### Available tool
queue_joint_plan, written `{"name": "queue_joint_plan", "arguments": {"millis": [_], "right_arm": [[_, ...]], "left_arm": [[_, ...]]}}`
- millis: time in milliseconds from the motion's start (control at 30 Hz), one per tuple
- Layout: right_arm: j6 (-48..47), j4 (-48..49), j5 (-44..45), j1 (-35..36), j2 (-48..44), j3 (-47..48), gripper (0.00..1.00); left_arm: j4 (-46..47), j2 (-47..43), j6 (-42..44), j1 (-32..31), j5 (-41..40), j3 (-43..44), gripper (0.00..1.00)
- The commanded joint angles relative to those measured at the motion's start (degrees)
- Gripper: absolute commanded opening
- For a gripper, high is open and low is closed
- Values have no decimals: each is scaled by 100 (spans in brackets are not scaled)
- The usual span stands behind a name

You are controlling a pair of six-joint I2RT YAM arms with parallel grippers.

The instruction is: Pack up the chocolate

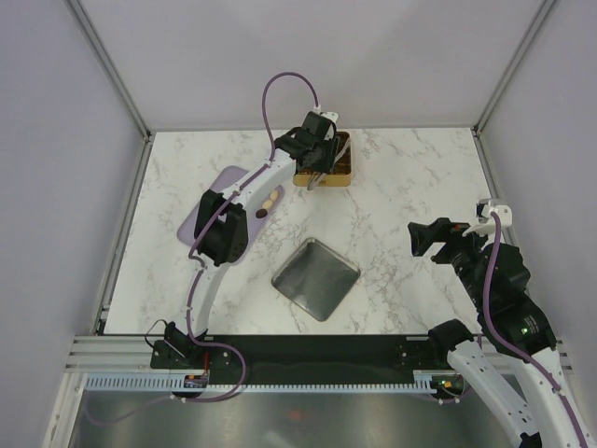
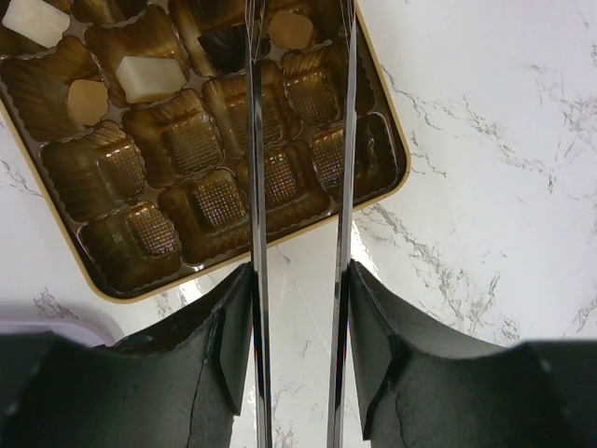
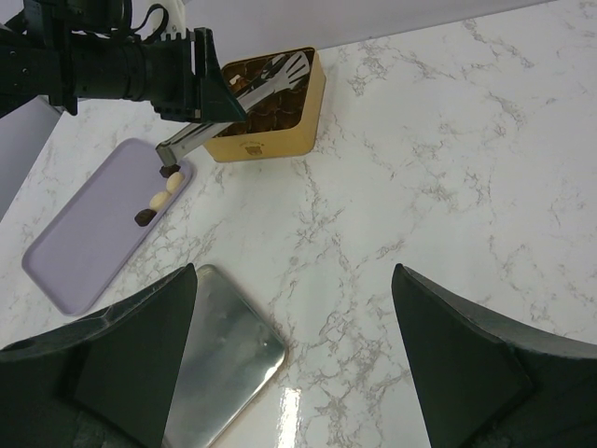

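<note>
Nearest us: we are looking past the left gripper (image 2: 300, 273), whose black fingers (image 2: 229, 345) are filling the bottom of its wrist view.
Left grip: the fingers are pressing from both sides on a pair of metal tongs (image 2: 254, 187), keeping the two long blades narrowly apart and almost parallel.
Lilac board: the lilac board (image 3: 84, 243) is lying flat on the marble table (image 1: 410, 177), just left of the tin.
Chocolate on the board: we are counting four pieces of chocolate (image 3: 159, 200) in a short row along the board's edge nearest the tin, dark at both ends and pale between. They are lying apart from the tongs, close under the left arm in the top view.
Gold tin: the gold tin (image 3: 266, 140) is sitting toward the far side of the table, with the tong blades reaching over its grid of cups.
Chocolate in the tin: pale and tan pieces are sitting in cups at the far left. One tan piece is lying between the tong tips and one dark piece just left of the left blade. Whether the tips are touching either, we cannot tell.
Metal tray: a square metal tray (image 1: 315, 278) is lying near the table's middle, between the arms and well apart from the tin.
Right side: the right gripper (image 3: 294, 271) is hanging over the marble with its fingers spread wide, gripping nothing.
</note>
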Motion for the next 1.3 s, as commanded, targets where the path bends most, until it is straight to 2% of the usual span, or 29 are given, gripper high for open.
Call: {"name": "queue_joint_plan", "arguments": {"millis": [0, 233, 567, 800, 967, 1267], "right_arm": [[-42, 183, 97, 22, 20, 151, 94], [-42, 140, 79, 22, 38, 186, 94], [-7, 17, -61, 22, -76, 169, 93], [37, -54, -131, 22, -182, 186, 94], [98, -54, -193, 22, -208, 195, 93], [195, -89, -263, 30, -331, 204, 93]], "left_arm": [[277, -427, 228, -33, -100, 128, 50], [268, -1673, 184, -59, -126, -618, 50], [-223, -4029, -185, -41, -793, -3035, 49], [-909, -5120, -581, 72, -1154, -4676, 49], [-997, -5385, -826, 423, -1023, -5373, 49], [-1015, -5201, -854, 811, -908, -5506, 49]]}}
